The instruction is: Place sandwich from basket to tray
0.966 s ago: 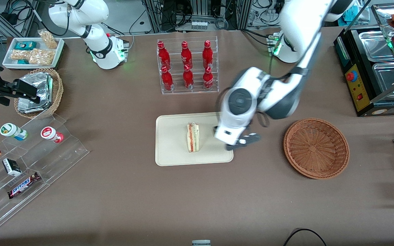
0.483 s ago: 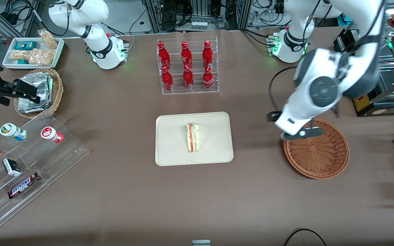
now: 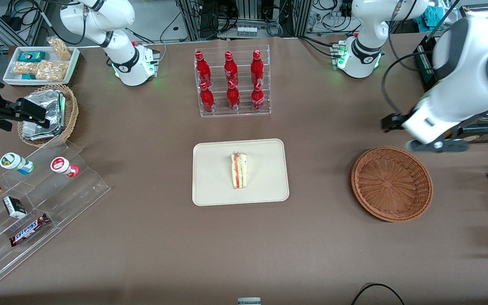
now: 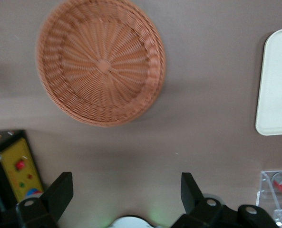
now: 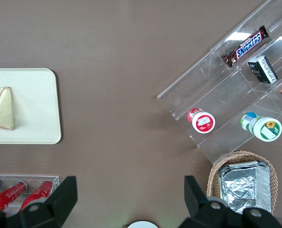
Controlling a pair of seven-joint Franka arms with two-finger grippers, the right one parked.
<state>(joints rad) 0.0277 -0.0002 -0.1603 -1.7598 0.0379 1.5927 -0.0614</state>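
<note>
The sandwich point(image 3: 239, 170) lies on its side near the middle of the tray point(image 3: 210, 186), clear of the rim all round, so the placing looks done. The basket point(image 3: 391, 183) sits empty, well apart from the tray, toward the working arm's end of the table. The gripper point(image 3: 424, 135) hangs high above the table just off the basket's rim, farther from the front camera than the basket, with its fingers point(image 4: 59, 192) spread wide and nothing between them.

Little looks likely to go wrong for the sandwich itself: it rests flat and nothing touches it. The risk I would watch is with the arm. It hangs close to the black warmer point(image 3: 439, 97) with the steel pans, and a careless swing there could strike the cabinet or its glass. A low sweep over the table could also catch the basket's rim and push it along.

Relative to the fingers, the sandwich is well apart, with a stretch of bare table point(image 3: 320, 169) between them; the wrist view shows the basket and one edge of the tray, not the sandwich.
</note>
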